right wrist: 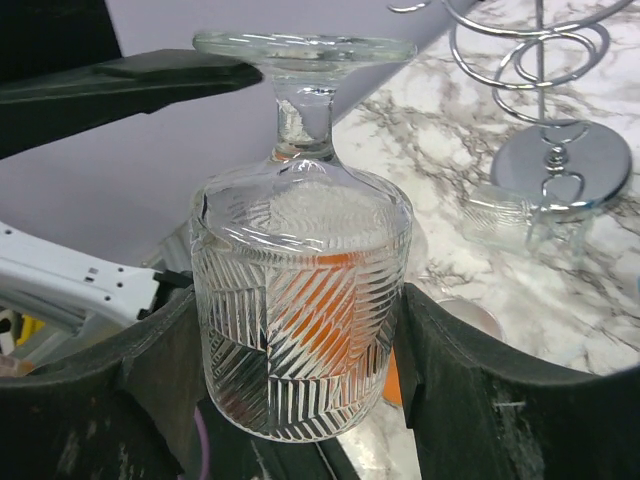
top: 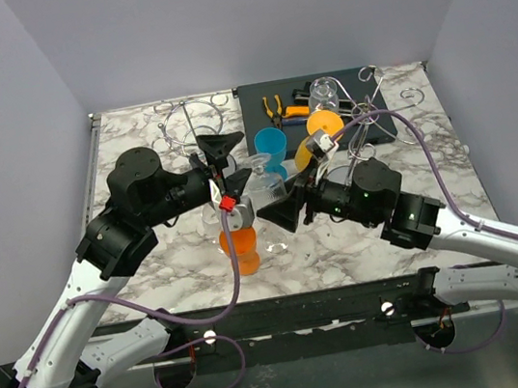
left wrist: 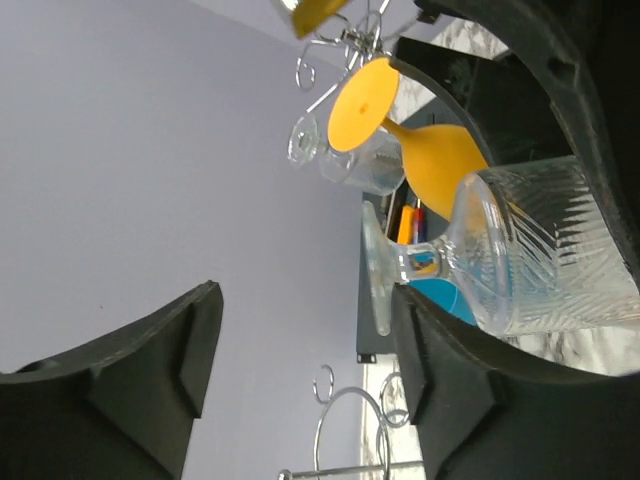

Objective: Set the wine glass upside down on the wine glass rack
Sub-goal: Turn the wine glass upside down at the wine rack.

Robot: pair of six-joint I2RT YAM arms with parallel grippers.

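Note:
My right gripper [top: 275,203] is shut on the bowl of a clear cut-glass wine glass [top: 265,189] and holds it above the table, foot up. In the right wrist view the glass [right wrist: 300,320] sits between both fingers [right wrist: 455,390], its foot [right wrist: 305,45] on top. My left gripper [top: 216,154] is open and empty just left of the glass; one of its fingers [right wrist: 150,75] reaches beside the foot. In the left wrist view the glass [left wrist: 500,260] lies right of the open fingers [left wrist: 440,380]. The empty wire rack [top: 187,119] stands at the back left, also seen in the right wrist view [right wrist: 545,70].
A second wire rack [top: 374,103] at the back right carries an orange glass [top: 321,132] and a clear glass [top: 323,95]. An orange glass [top: 238,246] stands below my grippers. Pliers are on a black mat [top: 259,96], and a blue cup is just in front of it. A small clear glass [right wrist: 495,215] lies near the left rack's base.

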